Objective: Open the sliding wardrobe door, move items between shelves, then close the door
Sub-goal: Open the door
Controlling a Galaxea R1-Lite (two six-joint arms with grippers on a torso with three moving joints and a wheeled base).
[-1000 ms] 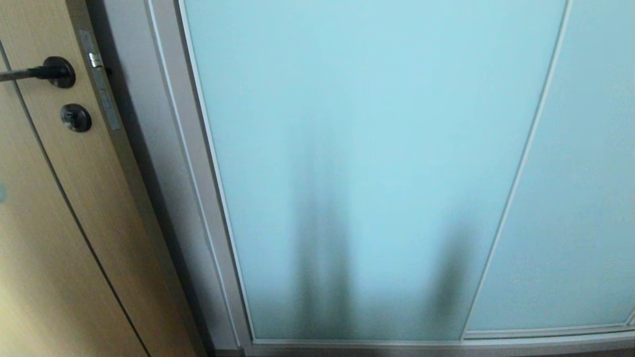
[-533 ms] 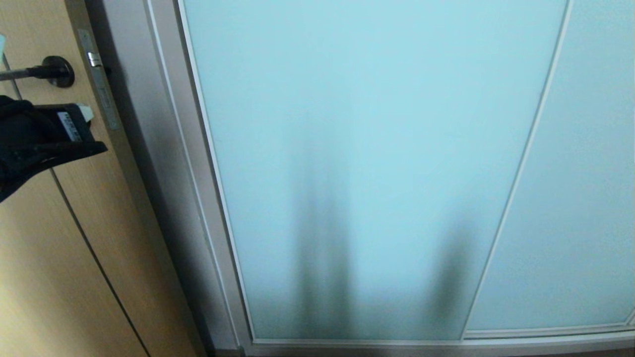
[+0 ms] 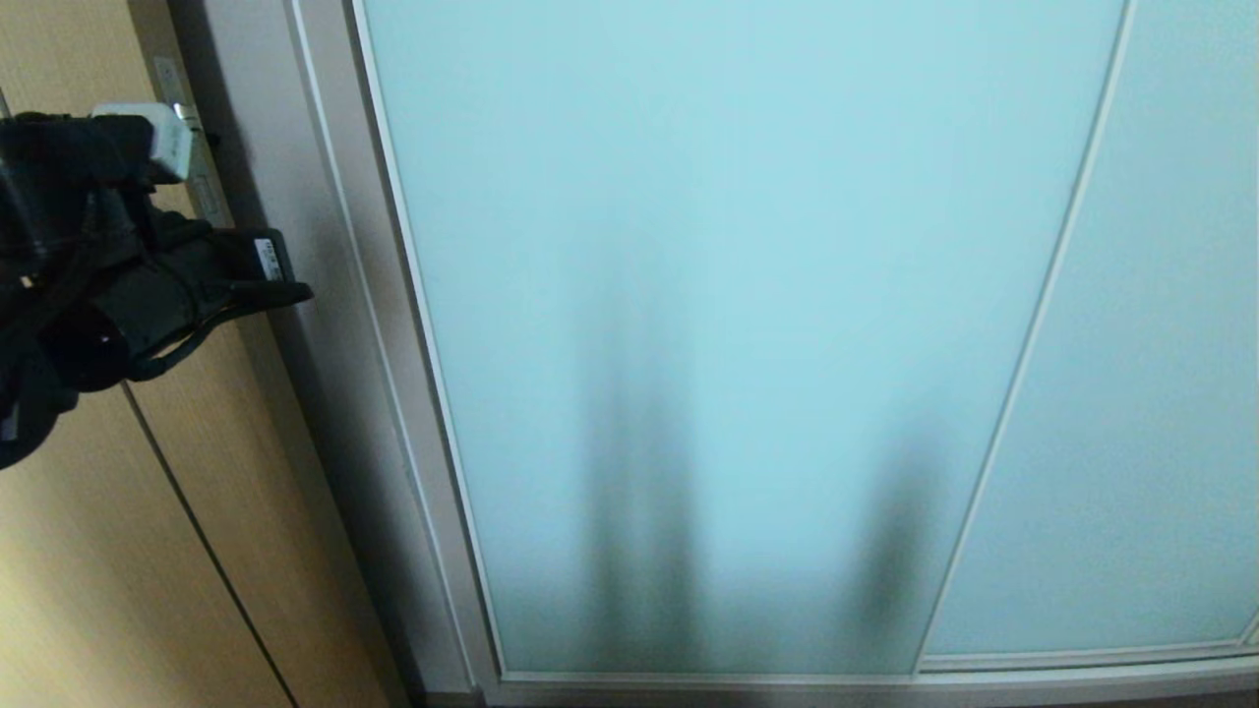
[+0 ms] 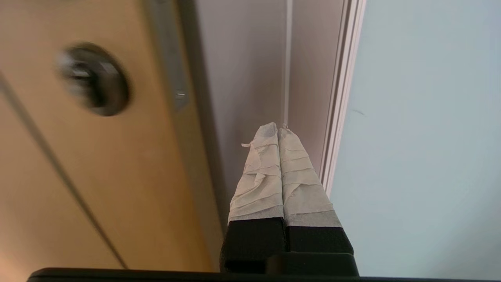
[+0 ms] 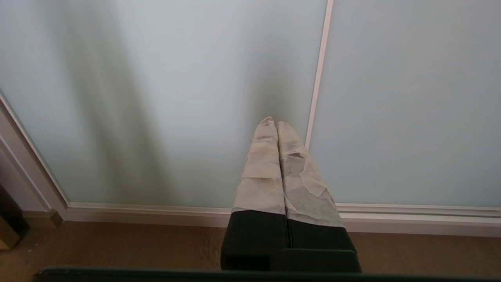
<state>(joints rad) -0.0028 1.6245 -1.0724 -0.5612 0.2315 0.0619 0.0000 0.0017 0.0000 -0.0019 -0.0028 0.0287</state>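
The tall frosted pale aqua glass sliding wardrobe door [image 3: 728,324] in its thin silver-grey metal frame is being seen fully closed, filling the head view beside a light wooden door [image 3: 108,511]. The left gripper [image 4: 278,129] is being lowered beside the frame, tips pressed together, empty; the right gripper [image 5: 273,122] is likewise being kept pressed together low before the glass.

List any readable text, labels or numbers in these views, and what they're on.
Nothing readable.
Small white label on the black left arm, at: printing too small and blurred to read.
sliding wardrobe door, wooden door, taped fingers in both wrist views: no text.
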